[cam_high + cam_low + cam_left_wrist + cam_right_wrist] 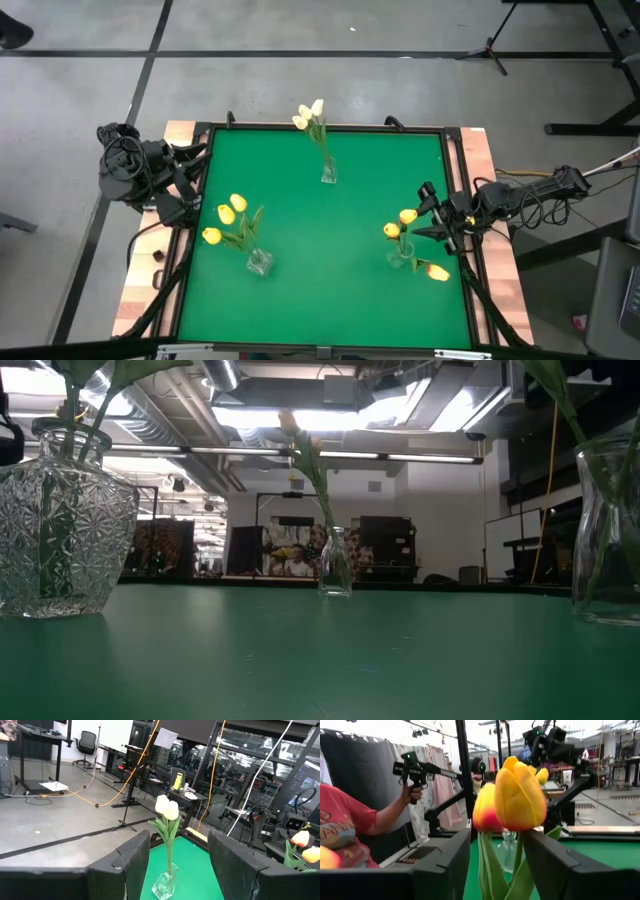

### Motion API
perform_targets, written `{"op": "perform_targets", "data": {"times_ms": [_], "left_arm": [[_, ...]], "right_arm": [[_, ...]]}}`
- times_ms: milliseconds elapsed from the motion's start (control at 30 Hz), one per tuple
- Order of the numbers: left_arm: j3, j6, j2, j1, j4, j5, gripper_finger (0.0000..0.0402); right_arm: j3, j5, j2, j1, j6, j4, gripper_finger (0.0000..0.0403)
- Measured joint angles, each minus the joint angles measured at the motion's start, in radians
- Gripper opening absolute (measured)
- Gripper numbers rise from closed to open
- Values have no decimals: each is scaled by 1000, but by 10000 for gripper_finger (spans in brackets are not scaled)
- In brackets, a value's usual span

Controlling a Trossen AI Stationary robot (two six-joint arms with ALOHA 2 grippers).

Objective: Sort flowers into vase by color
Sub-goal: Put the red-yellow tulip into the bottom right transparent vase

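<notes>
on green mat, yellow tulips (226, 214) upright.

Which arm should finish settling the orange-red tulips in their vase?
Right. The right gripper is already beside the right vase, open, with the orange-red tulips between its fingers. The left gripper waits at the table's far left edge, across the mat.

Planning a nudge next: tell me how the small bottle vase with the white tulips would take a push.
The bottle vase looks narrow and tall-stemmed, so it probably tips easily. It seems clear glass, so likely fragile and slippery. The white tulips lean to one side, perhaps pulling it over.
</notes>
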Motion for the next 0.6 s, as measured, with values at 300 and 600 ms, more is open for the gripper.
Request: {"op": "perform_targets", "data": {"times_ms": [300, 600], "left_arm": [[0, 0, 0, 0, 0, 0, 196], [0, 26, 0, 0, -1, 18, 196]], "right_arm": [[0, -1, -4, 0, 47, -51, 200], [0, 11, -8, 0, 169, -131, 200]]}}
